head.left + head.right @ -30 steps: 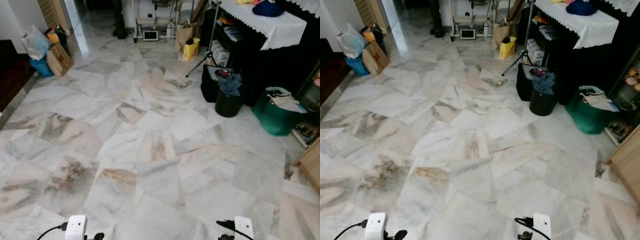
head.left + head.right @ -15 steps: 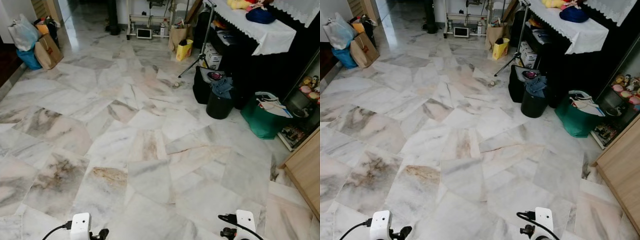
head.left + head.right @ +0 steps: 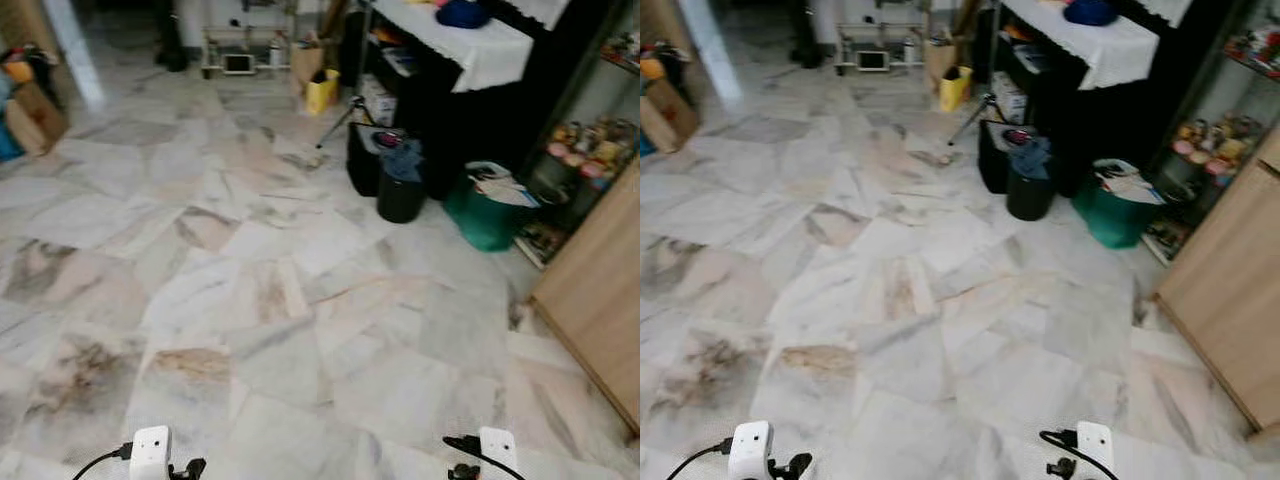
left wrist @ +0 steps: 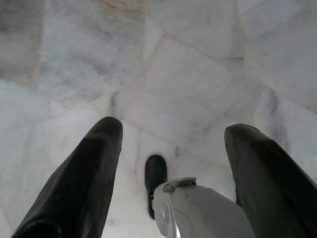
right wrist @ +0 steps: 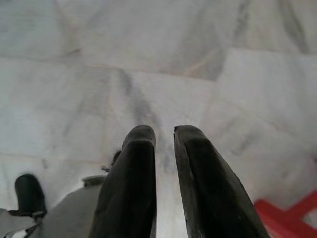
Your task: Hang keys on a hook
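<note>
Floor: pale marble tiles [image 3: 250,300] with grey and brown veining, laid at odd angles; head views slightly blurred.
Far end: low white rack [image 3: 240,55] by the back wall, yellow bag [image 3: 322,92] on the floor just right of it, brown paper bag [image 3: 38,108] at the left edge.
Right side, back: dark table with a white lace-edged cloth [image 3: 470,45]; a blue item [image 3: 463,13] lies on the cloth.
Right side, floor: black bin [image 3: 400,195] with blue-grey fabric draped on top, a black bag [image 3: 364,160] just behind it, a green bag [image 3: 485,212] with papers in it just to the bin's right.
Right side, near: light wooden cabinet [image 3: 595,300]; behind it, shelves with small colourful objects [image 3: 580,150], too blurred to identify.
Left gripper [image 4: 171,163]: hangs low, pointing down at the marble; fingers [image 4: 86,173] spread wide apart, nothing between them. A rounded grey robot part and a small black part show between the fingers, lower down.
Right gripper [image 5: 164,163]: hangs low over the floor; fingers [image 5: 131,178] drawn close with a narrow gap, nothing visible in the gap. A red object [image 5: 290,215] sits at the frame corner.
Wrists: white housings with black cables at the bottom edge of the head views, left [image 3: 150,452] and right [image 3: 497,450].
Keys: cannot be made out in any view; location not determinable.
Hook: cannot be made out either.
</note>
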Controlling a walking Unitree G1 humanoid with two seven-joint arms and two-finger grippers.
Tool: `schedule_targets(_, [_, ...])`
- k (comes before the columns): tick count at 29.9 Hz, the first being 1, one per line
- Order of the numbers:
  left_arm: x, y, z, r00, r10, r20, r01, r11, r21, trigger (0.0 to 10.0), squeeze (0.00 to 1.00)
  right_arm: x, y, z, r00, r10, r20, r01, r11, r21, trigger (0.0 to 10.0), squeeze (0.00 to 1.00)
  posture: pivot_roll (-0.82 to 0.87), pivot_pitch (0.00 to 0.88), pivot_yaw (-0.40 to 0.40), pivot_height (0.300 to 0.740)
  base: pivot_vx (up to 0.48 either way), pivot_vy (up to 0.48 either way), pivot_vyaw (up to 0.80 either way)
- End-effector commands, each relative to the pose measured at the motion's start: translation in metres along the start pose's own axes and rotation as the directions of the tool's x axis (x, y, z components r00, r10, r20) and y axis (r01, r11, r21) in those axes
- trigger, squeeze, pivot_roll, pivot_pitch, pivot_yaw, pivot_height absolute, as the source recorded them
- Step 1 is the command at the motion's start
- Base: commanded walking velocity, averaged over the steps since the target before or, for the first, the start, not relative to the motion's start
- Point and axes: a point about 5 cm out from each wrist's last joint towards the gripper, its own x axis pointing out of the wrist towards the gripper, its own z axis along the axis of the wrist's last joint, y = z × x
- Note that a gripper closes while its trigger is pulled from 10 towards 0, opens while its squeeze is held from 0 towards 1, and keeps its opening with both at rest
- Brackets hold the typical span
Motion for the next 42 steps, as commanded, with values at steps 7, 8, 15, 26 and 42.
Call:
schedule_targets(7, [0.000,-0.004,-0.005,1.000,-0.006,-0.023,0.006,1.000,-0.006,10.0,0.00,0.000,-0.003,0.000,1.000,0.001,-0.006,-0.001,1.000,0.007,10.0,0.00,0.07,0.000,-0.072,0.740,0.000,0.000,-0.77])
schedule_targets(8, [0.000,-0.004,-0.005,1.000,-0.006,-0.018,0.006,1.000,0.004,10.0,0.00,0.000,-0.002,0.000,1.000,0.003,-0.003,-0.003,1.000,0.006,10.0,0.00,0.06,0.000,-0.070,0.740,0.000,0.000,-0.77])
schedule_targets(15, [-0.001,0.001,-0.005,0.999,0.009,-0.040,-0.008,1.000,0.019,10.0,0.00,0.000,0.000,-0.002,1.000,0.001,-0.009,-0.001,1.000,0.020,10.0,0.00,0.06,0.000,-0.051,0.740,0.000,-0.286,-0.77])
schedule_targets(26, [-0.002,0.005,-0.003,0.999,0.008,-0.032,-0.006,0.998,0.060,10.0,0.00,0.000,0.003,-0.004,1.000,-0.002,-0.015,0.003,0.999,0.037,10.0,0.00,0.05,0.000,-0.028,0.740,0.000,-0.103,-0.77])
schedule_targets(42, [-0.002,0.006,-0.004,0.999,-0.003,-0.042,0.007,0.996,0.090,10.0,0.00,0.000,0.004,-0.005,1.000,0.004,-0.018,-0.003,0.999,0.033,10.0,0.00,0.06,0.000,-0.025,0.740,0.000,-0.050,-0.77])
